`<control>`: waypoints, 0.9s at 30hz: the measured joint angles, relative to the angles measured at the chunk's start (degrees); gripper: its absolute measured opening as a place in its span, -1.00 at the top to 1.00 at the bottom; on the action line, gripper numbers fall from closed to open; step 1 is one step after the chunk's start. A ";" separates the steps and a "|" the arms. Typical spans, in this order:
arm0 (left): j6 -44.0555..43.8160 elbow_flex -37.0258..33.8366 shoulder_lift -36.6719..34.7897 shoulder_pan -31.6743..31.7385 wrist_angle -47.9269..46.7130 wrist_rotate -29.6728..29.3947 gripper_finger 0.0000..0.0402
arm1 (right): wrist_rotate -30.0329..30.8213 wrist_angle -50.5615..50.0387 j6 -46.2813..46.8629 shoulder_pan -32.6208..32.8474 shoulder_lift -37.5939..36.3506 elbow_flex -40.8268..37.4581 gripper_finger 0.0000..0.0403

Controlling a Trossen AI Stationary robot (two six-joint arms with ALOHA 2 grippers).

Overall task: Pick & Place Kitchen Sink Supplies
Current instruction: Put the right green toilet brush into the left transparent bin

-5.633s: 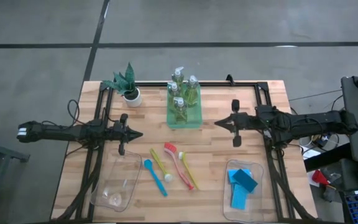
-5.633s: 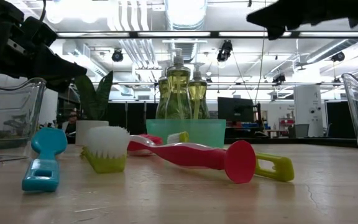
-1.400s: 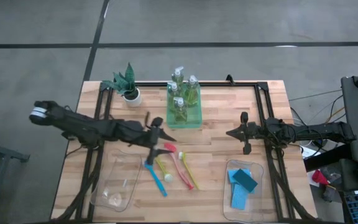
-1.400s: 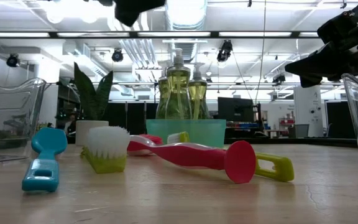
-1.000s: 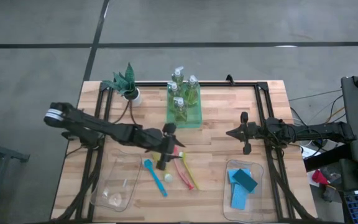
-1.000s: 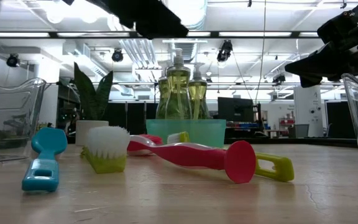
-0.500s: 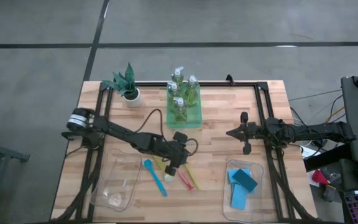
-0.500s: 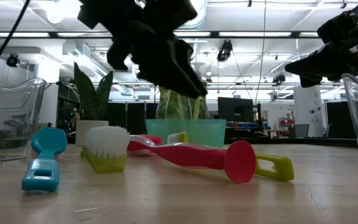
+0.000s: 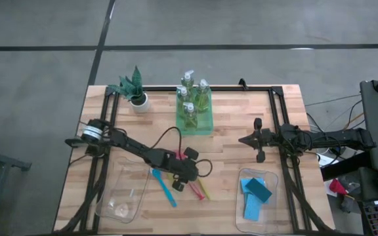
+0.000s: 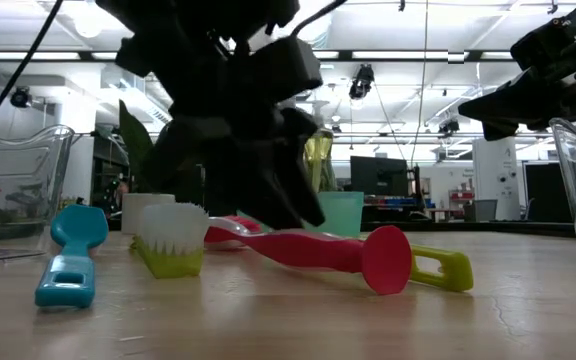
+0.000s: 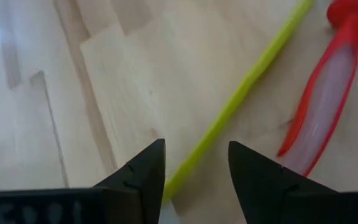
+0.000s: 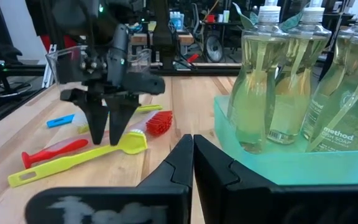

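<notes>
- My left pincer (image 9: 182,176) sits low at frame center, fingers apart, straddling the yellow brush (image 11: 241,99) handle, nothing clamped.
- Pink-red brush (image 9: 193,177) just beside it; blue brush (image 9: 164,187) to the left.
- My right pincer (image 9: 241,139) hovers center-right, fingers together, empty.
- Soap bottles (image 9: 192,98) upper center; sponges (image 9: 256,196) lower right in a clear bin.
</notes>
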 joint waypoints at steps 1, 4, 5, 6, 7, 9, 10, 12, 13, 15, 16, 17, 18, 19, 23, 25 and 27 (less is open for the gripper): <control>0.27 0.00 0.48 0.00 0.32 0.00 0.16 | 0.00 0.00 -0.02 -0.02 -0.02 0.00 0.96; 1.33 0.00 1.95 0.00 0.58 -0.18 0.17 | 0.00 0.00 0.00 -0.02 -0.04 0.00 0.96; 1.40 0.04 2.37 0.00 1.05 -0.18 0.17 | -0.02 0.00 -0.01 -0.01 -0.06 0.00 0.96; 1.39 0.09 2.70 0.01 1.39 -0.18 0.17 | -0.02 0.00 0.00 0.00 -0.06 0.00 0.96; 1.37 0.11 2.97 0.00 1.47 -0.18 0.17 | -0.02 0.00 0.00 -0.01 -0.07 0.00 0.96; 1.07 0.11 3.24 0.00 1.72 -0.22 0.20 | -0.02 0.00 0.00 0.00 -0.09 0.00 0.96; 1.04 0.11 3.25 0.00 1.76 -0.21 0.23 | -0.06 0.00 0.00 0.00 -0.06 0.00 0.96; 1.01 0.11 3.32 0.00 2.02 -0.19 0.32 | -0.04 0.00 0.00 0.00 -0.04 0.00 0.96; 1.00 0.11 3.33 0.00 2.18 -0.14 0.38 | -0.04 0.00 0.00 0.00 -0.03 0.00 0.96; 0.85 0.08 3.35 0.00 2.46 0.11 0.53 | -0.04 0.00 0.00 -0.01 0.00 0.00 0.96; 0.77 0.07 3.38 -0.01 2.55 0.18 0.61 | -0.04 0.00 -0.01 0.00 0.00 0.00 0.96; 0.79 0.06 3.40 0.00 2.74 0.22 0.69 | -0.04 0.00 0.00 0.00 0.00 0.00 0.96; 0.90 0.04 3.42 0.00 3.08 -0.23 0.77 | -0.04 0.00 0.00 -0.02 0.00 0.00 0.96; 0.98 0.04 3.42 0.06 3.38 -0.58 0.85 | -0.04 0.00 0.00 -0.02 0.00 0.00 0.96; 0.83 0.03 2.84 0.12 3.26 -0.60 0.92 | -0.04 0.00 -0.01 -0.02 0.00 0.00 0.96; 0.45 -0.03 2.36 0.11 3.04 -0.17 0.88 | -0.04 0.00 0.00 0.00 -0.02 0.00 0.96; 0.34 -0.12 1.48 0.09 2.43 0.09 0.87 | -0.04 0.00 0.00 -0.02 0.00 0.00 0.96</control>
